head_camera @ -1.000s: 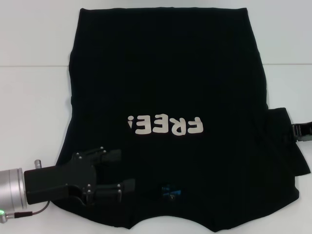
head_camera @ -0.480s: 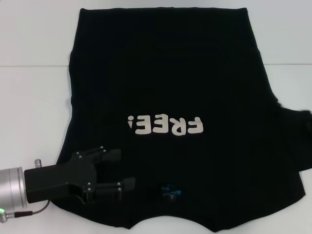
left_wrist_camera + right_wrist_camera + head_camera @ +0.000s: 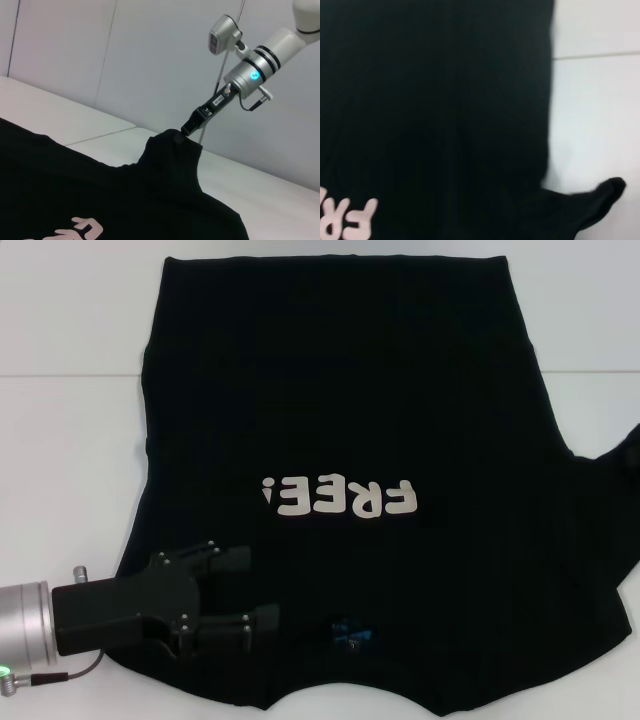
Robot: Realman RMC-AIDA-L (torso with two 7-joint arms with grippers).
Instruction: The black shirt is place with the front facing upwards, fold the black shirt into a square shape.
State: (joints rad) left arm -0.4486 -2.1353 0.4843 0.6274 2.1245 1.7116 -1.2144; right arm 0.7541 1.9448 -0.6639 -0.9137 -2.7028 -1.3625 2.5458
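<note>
So the black shirt (image 3: 340,440) lies front-up on the white surface (image 3: 60,440). Right gripper (image 3: 186,129) has its jaws clamped on the sleeve, tenting it up and pulling it outward. Left gripper (image 3: 232,595) hovers by the collar, jaws apart, probably waiting.

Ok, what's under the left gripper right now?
The black shirt, near its collar and blue neck label. The left gripper is open above it. The table beneath is covered.
</note>
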